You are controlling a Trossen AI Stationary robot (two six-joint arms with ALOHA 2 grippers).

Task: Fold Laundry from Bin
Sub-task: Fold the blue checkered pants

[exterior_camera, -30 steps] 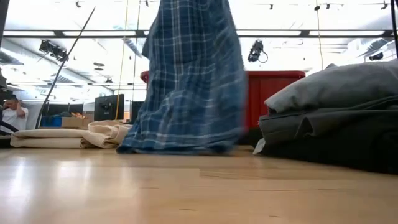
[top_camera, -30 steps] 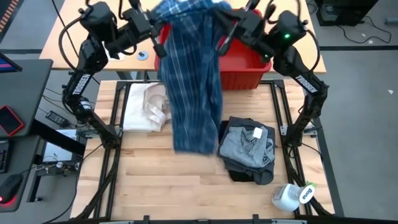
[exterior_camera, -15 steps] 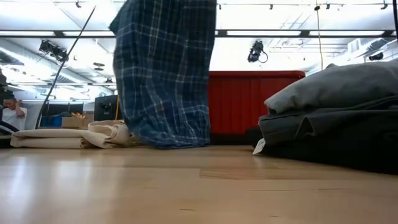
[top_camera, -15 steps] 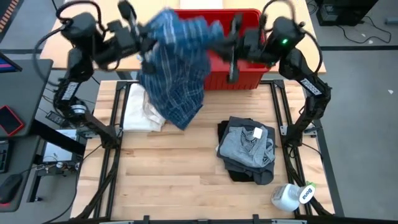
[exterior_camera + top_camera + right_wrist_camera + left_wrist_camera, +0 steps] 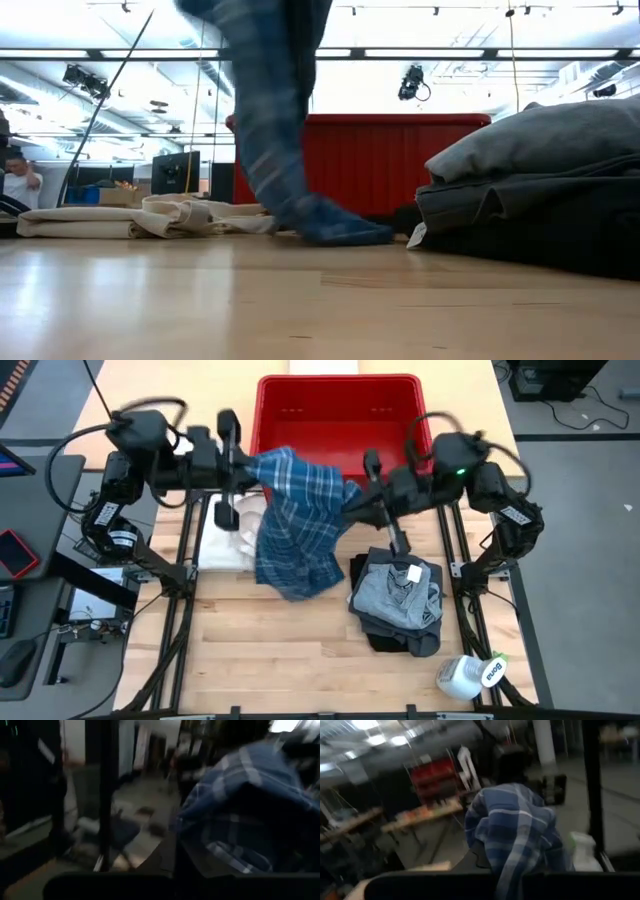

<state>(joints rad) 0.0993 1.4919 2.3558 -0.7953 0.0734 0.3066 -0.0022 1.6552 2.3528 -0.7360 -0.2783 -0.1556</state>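
The blue-and-white plaid shirt (image 5: 298, 520) hangs between my two grippers over the far half of the table, just in front of the red bin (image 5: 338, 410). My left gripper (image 5: 254, 464) is shut on its upper left part and my right gripper (image 5: 352, 498) is shut on its upper right part. In the low view the shirt (image 5: 275, 120) hangs blurred, and its lower end (image 5: 335, 232) trails on the tabletop. Both wrist views show the plaid cloth (image 5: 520, 835) (image 5: 245, 805) close ahead. My left gripper holds the shirt's upper left edge (image 5: 264, 466), coming in level from the table's left. The cloth covers the fingertips, so how many layers it has cannot be told. The shirt hangs below. My right gripper holds the shirt's upper right edge (image 5: 342, 496), coming in level from the table's right. The bunched cloth hides the fingertips. Between the two holds the top of the shirt sags, and its lower end (image 5: 335, 232) rests on the table.
A folded stack of grey and black garments (image 5: 400, 600) lies right of centre. A cream-white cloth with strap loops (image 5: 228, 535) lies at the left, partly under the shirt. A spray bottle (image 5: 470, 675) lies at the near right corner. A person (image 5: 18, 180) sits far off in the room.
Both grippers have come from over the bin toward the table's near edge, and each wrist has rolled. The shirt has swung with them, clear of the bin. Its upper part is now spread between the holds and its lower end drags on the table.
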